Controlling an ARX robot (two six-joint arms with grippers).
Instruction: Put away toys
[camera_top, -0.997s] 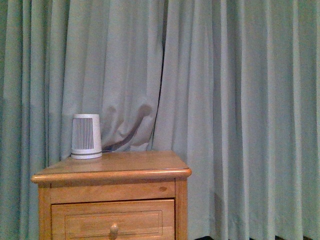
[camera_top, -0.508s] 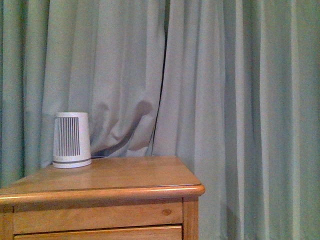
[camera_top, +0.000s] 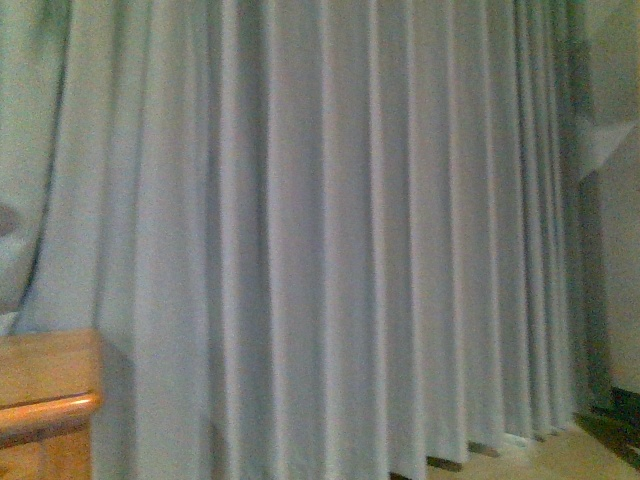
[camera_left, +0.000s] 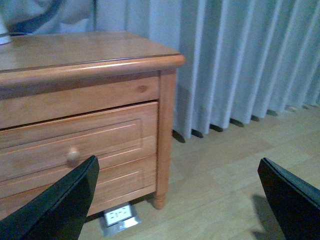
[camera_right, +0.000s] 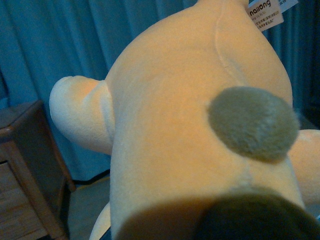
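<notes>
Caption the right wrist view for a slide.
Orange-yellow plush toy fills the frame, its paper tag showing, with curtain and wooden nightstand behind.

One plush toy (camera_right: 170, 130), one nightstand (camera_left: 100, 50)

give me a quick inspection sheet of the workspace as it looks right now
surface: wooden nightstand, drawer shut, with a white object on top at the edge of view
job's things: orange-yellow plush toy fills the right wrist view, clear of the floor
clutter: nothing seen
claws: left claw open and empty; right claw hidden behind the toy, seemingly gripping it
cables: what seems a thin cord beside the white object; socket plate on the floor by the nightstand's leg
surroundings: pale curtain, wood floor
</notes>
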